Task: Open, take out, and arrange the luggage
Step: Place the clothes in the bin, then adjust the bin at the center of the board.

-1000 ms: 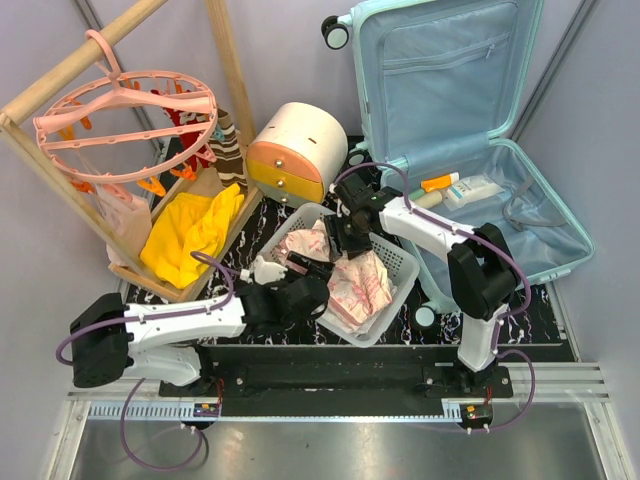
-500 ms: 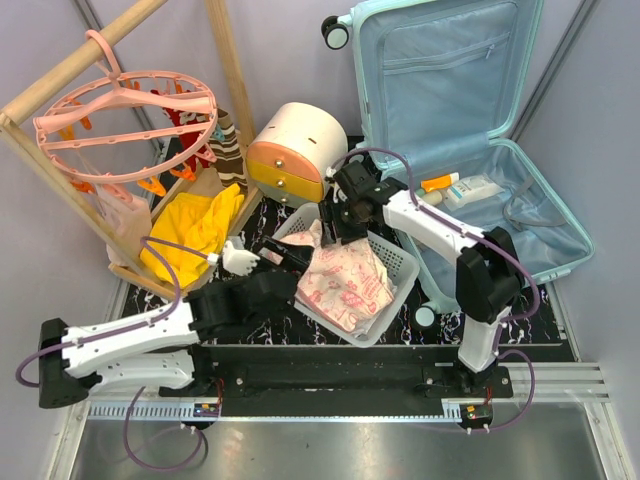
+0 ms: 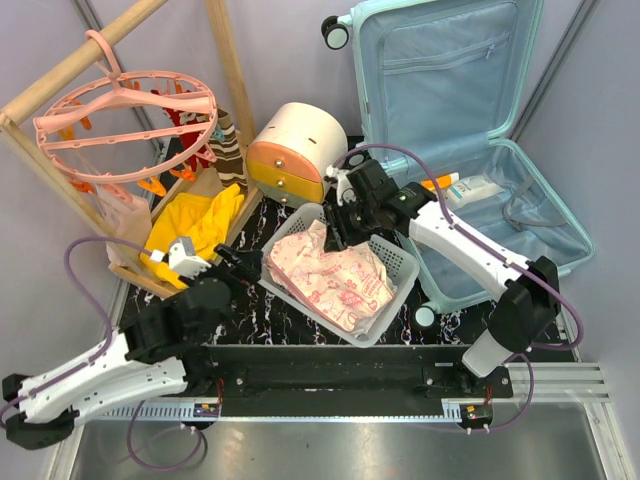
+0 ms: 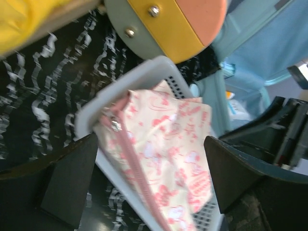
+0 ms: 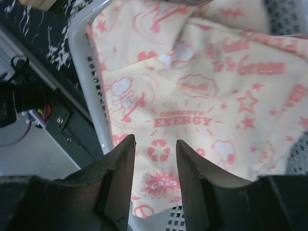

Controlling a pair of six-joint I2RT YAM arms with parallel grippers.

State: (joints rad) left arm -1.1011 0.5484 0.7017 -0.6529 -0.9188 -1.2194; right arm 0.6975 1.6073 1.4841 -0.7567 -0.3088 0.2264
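The pale mint-blue luggage [image 3: 545,235] lies open at the right, its lid [image 3: 440,70] standing up; its shell [image 4: 269,43] also shows in the left wrist view. Two tubes [image 3: 465,190] lie inside it. A cream pouch with pink print [image 3: 335,275] [image 4: 168,144] [image 5: 202,86] fills the white perforated basket [image 3: 398,262] [image 4: 139,72] [image 5: 82,48]. My left gripper [image 3: 238,262] [image 4: 151,144] hovers left of the basket, open wide and holding nothing. My right gripper [image 3: 338,232] [image 5: 155,142] hangs over the pouch's far end, jaws partly apart with nothing between them.
A cream-and-orange drawer box [image 3: 295,150] [image 4: 178,24] stands behind the basket. At the left a wooden tray holds a yellow cloth [image 3: 195,225]. Over it a pink round clip hanger [image 3: 125,110] hangs from a wooden rack [image 3: 228,60].
My left arm has drawn back to the left from the basket and its jaws have spread. The pouch now lies flatter in the basket. My right gripper's jaws have narrowed a little.
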